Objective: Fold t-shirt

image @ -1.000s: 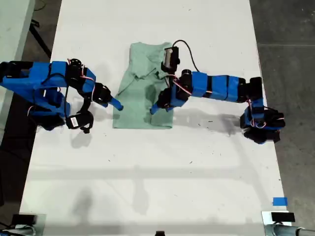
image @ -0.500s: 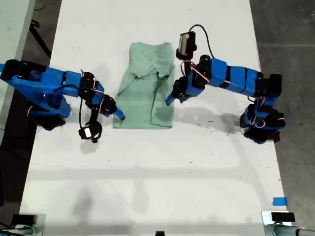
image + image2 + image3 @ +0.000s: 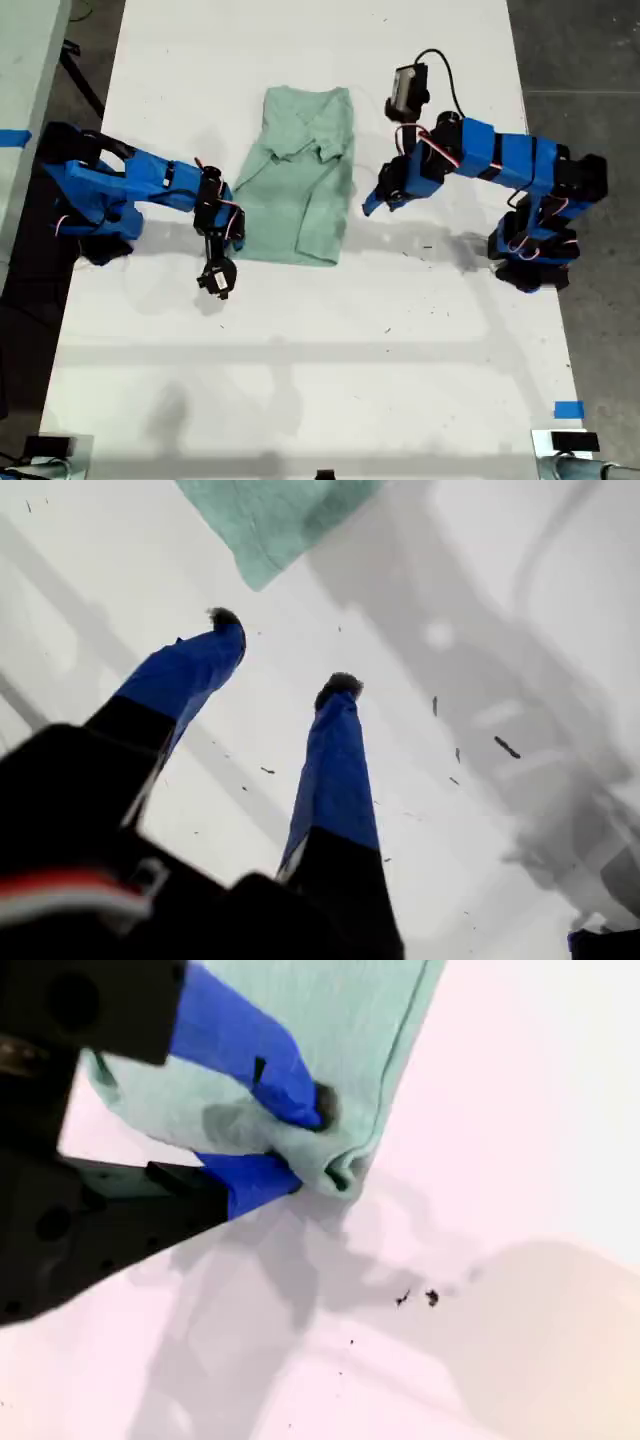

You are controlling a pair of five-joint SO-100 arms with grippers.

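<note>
**Desk:** Where does the pale mint-green short-sleeved cloth t-shirt (image 3: 298,180) lie?

**Photographer:** On the white table (image 3: 320,350), in the upper middle of the exterior view, partly folded, with its sides doubled over toward the centre. It sits between the two blue arms.

**Desk:** And my second gripper (image 3: 300,1145)?

**Photographer:** Clenched on the t-shirt. In the second wrist view its blue fingers (image 3: 240,1050) pinch a bunched corner of the hem, one above the cloth and one beneath. In the exterior view that is the arm on the left, at the shirt's lower left corner.

**Desk:** My first gripper (image 3: 283,652)?

**Photographer:** Released, its jaws spread apart over bare table with nothing between them. A corner of the shirt lies just beyond the tips. In the exterior view it hangs on the right, just beside the shirt's edge and not touching it.
</note>
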